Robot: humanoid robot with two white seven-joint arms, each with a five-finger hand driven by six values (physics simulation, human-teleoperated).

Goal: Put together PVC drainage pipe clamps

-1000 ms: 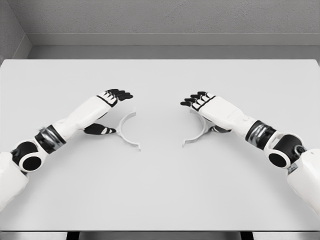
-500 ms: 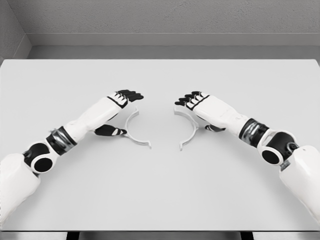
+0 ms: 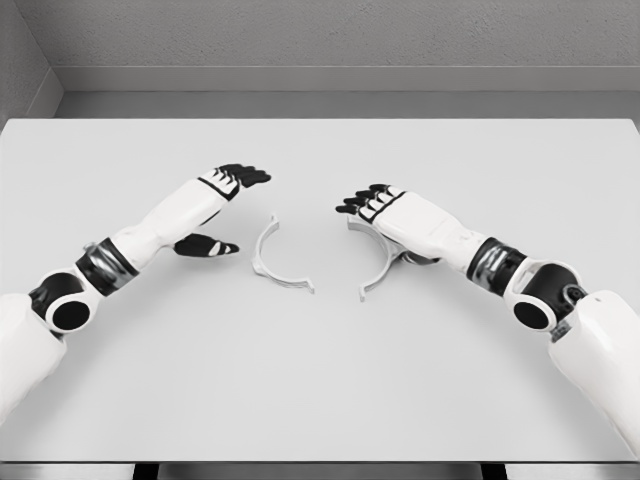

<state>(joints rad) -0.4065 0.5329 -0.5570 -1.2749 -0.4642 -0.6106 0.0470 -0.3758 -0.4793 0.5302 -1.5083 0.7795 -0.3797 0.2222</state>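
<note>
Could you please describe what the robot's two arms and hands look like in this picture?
Both arms have smooth white shells, with a dark and metallic banded ring at the wrist and a round black-and-white joint further back. The left hand and right hand each have a white back, and black fingers crossed by thin white stripes near the knuckles. The left thumb is black too. No cables or sleeves show.
</note>
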